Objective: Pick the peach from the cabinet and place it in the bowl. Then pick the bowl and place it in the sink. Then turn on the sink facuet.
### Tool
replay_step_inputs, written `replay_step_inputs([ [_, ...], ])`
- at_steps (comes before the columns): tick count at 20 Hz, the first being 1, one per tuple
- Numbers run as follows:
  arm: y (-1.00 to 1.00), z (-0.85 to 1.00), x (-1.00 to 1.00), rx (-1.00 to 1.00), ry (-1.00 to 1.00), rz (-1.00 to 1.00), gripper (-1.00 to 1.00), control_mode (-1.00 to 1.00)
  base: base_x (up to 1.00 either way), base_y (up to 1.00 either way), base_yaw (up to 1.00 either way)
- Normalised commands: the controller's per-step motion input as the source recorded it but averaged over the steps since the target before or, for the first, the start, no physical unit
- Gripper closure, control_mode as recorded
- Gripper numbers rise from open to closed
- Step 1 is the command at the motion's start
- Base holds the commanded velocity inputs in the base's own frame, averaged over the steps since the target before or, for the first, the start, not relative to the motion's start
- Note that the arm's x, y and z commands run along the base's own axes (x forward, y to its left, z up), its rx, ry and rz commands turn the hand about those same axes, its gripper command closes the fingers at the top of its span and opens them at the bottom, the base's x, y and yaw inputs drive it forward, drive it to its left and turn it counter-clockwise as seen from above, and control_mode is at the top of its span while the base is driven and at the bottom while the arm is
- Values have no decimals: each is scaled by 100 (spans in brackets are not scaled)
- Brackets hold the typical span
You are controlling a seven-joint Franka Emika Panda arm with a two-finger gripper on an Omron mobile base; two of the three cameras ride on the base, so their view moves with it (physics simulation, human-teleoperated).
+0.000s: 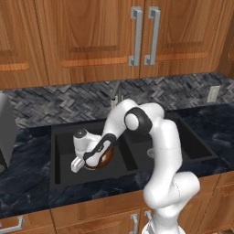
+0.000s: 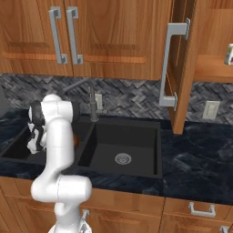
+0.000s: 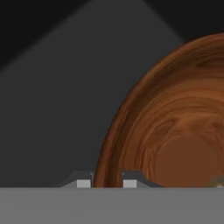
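Note:
The reddish-brown wooden bowl (image 1: 104, 159) sits low in the left basin of the black sink (image 1: 64, 155). My gripper (image 1: 86, 163) is down in that basin at the bowl's left edge. In the hand view, my gripper (image 3: 107, 183) has its two tips astride the rim of the bowl (image 3: 175, 131), shut on it. A pale sliver (image 3: 217, 182) at the view's lower right, inside the bowl, may be the peach; the rest of it is hidden. The grey faucet (image 2: 93, 104) stands behind the divider between the basins. The cabinet (image 2: 179, 68) door hangs open at the right.
The right basin (image 2: 123, 145) has a silver drain. A small white cylinder (image 2: 229, 54) stands on the open cabinet's shelf. Closed wall cabinets (image 1: 91, 36) hang above the sink. A grey appliance (image 1: 7, 132) stands on the dark counter at the left.

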Motion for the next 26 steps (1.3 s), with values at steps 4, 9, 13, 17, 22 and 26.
replay_step_inputs([
  [4,4,-27,40,0,0,0,100,-100,0,0,0],
  [9,0,0,-4,0,0,0,-100,-100,0,0,0],
  [13,-4,44,-5,1,0,-5,-100,-100,0,0,0],
  [17,-14,71,-16,3,0,-7,-100,-100,0,0,0],
  [22,-26,88,-42,7,-1,-9,-100,-100,0,0,0],
  [26,-43,59,-86,16,-2,-6,-100,-100,0,0,0],
])
